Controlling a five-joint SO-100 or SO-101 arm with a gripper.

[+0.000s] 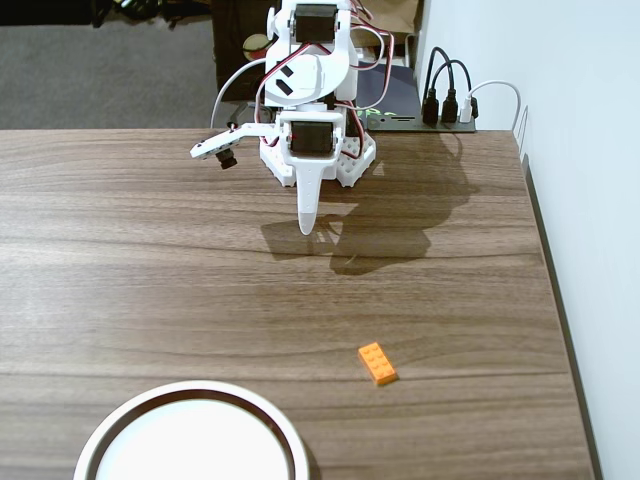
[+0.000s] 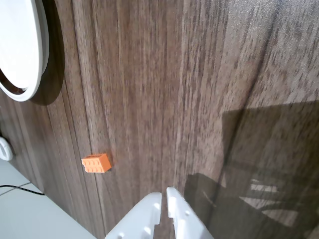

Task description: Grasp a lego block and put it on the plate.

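Observation:
The small orange lego block (image 1: 378, 363) lies flat on the wooden table, right of centre in the fixed view; the wrist view shows the lego block (image 2: 96, 163) at lower left. The white plate (image 1: 112, 435) sits at the bottom edge of the fixed view, partly cut off, and its rim (image 2: 30, 84) fills the top left corner of the wrist view. My white gripper (image 1: 307, 228) hangs above the table near the arm's base, far behind the block, its tip pointing down. In the wrist view the gripper (image 2: 164, 191) is shut with nothing between its fingers.
The arm's base (image 1: 318, 160) stands at the table's far edge, with black and white cables (image 1: 448, 95) plugged in to its right. The table's right edge (image 1: 560, 300) runs along a white wall. Bare wood lies between gripper, block and plate.

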